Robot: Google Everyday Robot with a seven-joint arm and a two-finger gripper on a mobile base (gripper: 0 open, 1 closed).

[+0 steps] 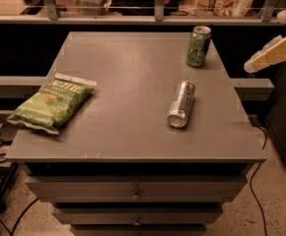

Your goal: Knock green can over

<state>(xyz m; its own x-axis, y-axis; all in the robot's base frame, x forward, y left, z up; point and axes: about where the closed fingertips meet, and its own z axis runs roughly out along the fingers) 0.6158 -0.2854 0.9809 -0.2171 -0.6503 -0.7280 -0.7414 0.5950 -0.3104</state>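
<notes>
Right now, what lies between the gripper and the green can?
Nothing: in the camera view the gripper hovers right of the table, bare surface between it and the upright green can.

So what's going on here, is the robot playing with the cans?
Sort of! The robot is meant to knock over the green can, which stands upright at the far right corner of the table. Its gripper hangs in the air off to the right, not touching anything. A silver can lies on its side nearby, and a chip bag sits at the left edge.
</notes>
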